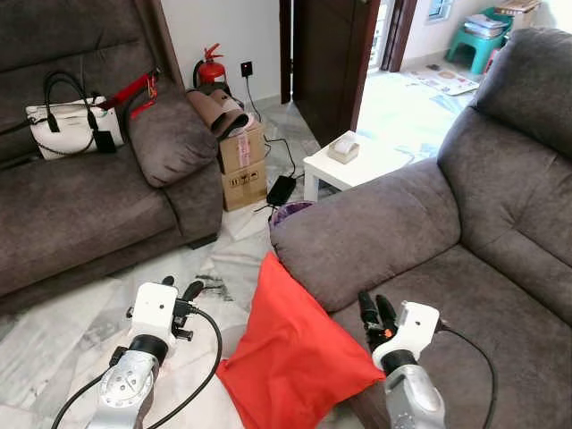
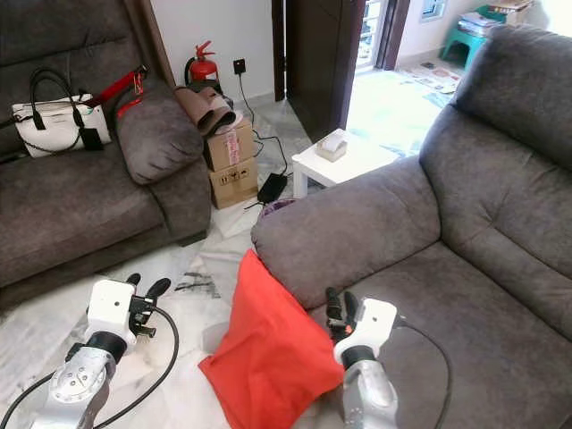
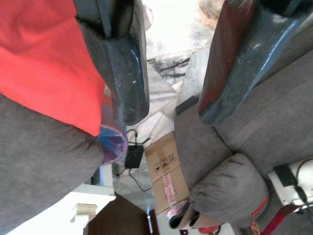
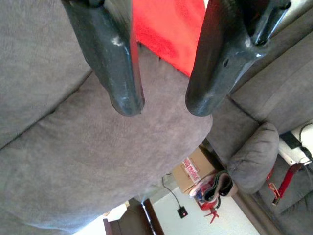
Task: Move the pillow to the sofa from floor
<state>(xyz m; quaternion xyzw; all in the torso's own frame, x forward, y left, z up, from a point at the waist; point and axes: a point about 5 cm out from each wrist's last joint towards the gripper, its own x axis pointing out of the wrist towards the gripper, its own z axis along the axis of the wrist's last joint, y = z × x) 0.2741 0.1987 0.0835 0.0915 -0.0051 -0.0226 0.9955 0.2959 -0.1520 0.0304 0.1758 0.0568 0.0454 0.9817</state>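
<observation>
Pillow [image 1: 290,357] leans on the sofa [image 1: 429,241], between both open jaws.

Open floor [image 1: 80,331] left of pillow [image 1: 290,353]; sofa armrest [image 1: 366,234] blocks its right

Smooth red cloth pillow [image 1: 290,353], matt grey suede-like sofa [image 1: 429,232], glossy marble floor [image 1: 54,335]
</observation>
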